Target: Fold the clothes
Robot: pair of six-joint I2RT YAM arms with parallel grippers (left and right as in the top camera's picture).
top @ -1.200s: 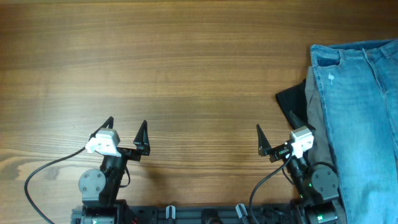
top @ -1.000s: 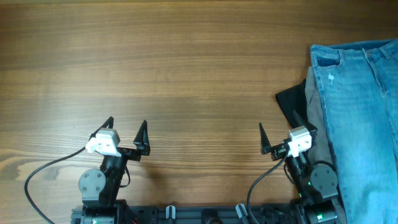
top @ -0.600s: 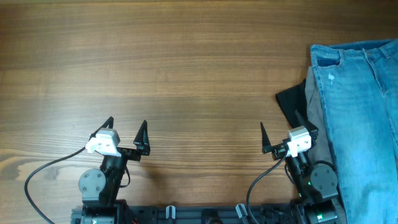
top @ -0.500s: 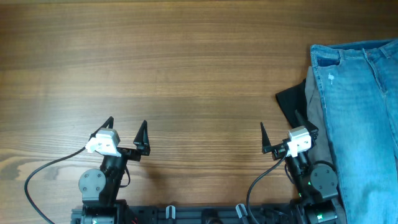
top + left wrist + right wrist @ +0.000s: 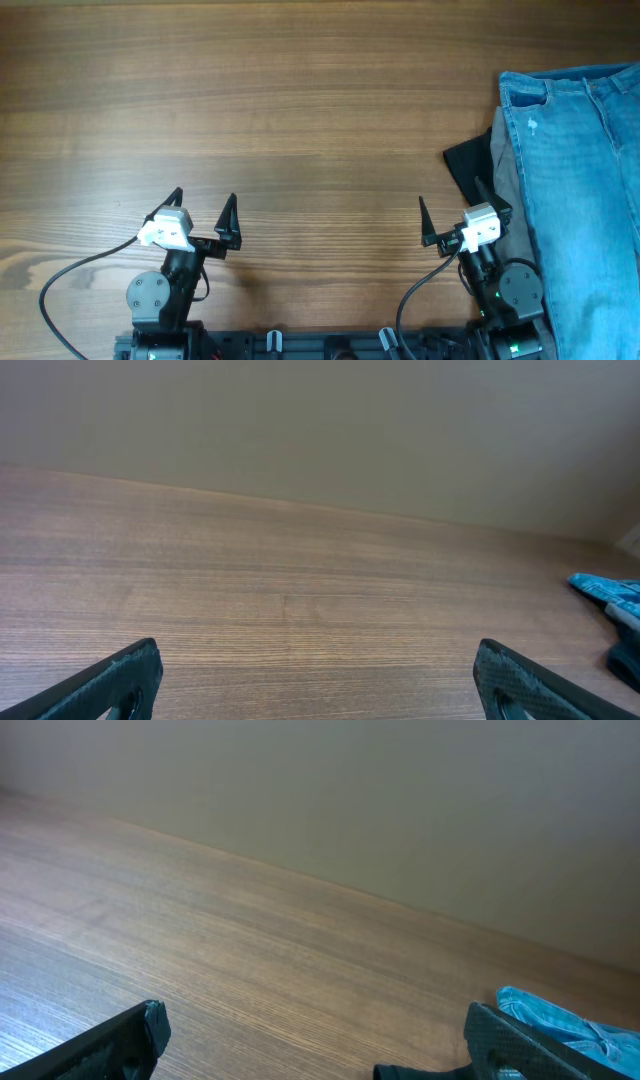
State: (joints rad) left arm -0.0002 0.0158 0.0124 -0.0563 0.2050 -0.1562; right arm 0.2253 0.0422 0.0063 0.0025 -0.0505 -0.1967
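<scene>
The light blue denim jeans lie flat at the right edge of the wooden table, waistband at the far side, legs running toward the near edge. A corner of them shows in the right wrist view and in the left wrist view. My right gripper is open and empty near the front edge, just left of the clothes pile, apart from the jeans. It also shows open in the right wrist view. My left gripper is open and empty at the front left, far from the jeans; it also shows in the left wrist view.
Grey trousers and a black garment stick out from under the jeans' left edge, beside my right gripper. Bare wooden tabletop spans the left and middle. A plain wall stands behind the far table edge.
My right gripper has shifted slightly to the right, toward the clothes pile, then held still. The left arm and the jeans have not moved.
</scene>
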